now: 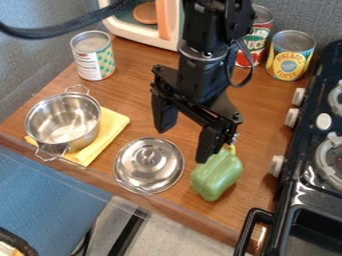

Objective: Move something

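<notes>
The black gripper (182,145) hangs over the middle of the counter with its two fingers spread wide and nothing between them. Its left finger is above the bare wood, while the right one ends just above and left of a green toy pepper (217,175). Below the gap lies a silver lid (149,165) with its knob up. At the left, a steel pot (63,122) with two handles stands partly on a folded yellow cloth (110,134). Whether the right fingertip touches the pepper, I cannot tell.
Cans stand at the back: one at the left (93,56), a tomato can (254,37) and a pineapple can (290,56) at the right. A white toy oven (120,22) is behind the arm. The black stove (314,130) with knobs borders the right side; the counter edge (100,175) runs along the front.
</notes>
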Robot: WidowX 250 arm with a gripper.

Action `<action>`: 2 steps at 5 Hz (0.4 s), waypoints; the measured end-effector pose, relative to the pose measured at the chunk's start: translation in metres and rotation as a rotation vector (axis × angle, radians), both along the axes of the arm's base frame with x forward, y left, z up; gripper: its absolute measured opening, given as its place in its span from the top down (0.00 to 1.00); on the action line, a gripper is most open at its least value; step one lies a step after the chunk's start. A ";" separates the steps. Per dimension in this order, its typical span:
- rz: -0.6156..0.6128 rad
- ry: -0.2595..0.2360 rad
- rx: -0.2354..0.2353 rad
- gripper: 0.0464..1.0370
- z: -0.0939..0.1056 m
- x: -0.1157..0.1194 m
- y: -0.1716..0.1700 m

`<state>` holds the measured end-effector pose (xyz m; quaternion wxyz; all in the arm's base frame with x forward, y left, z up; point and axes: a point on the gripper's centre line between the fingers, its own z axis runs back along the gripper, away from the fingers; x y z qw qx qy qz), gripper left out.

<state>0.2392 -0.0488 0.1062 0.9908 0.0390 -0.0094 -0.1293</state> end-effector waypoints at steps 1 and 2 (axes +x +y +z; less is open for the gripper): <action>0.003 0.024 0.000 0.04 -0.006 -0.001 0.001; 0.122 0.030 -0.021 0.04 -0.006 0.005 0.041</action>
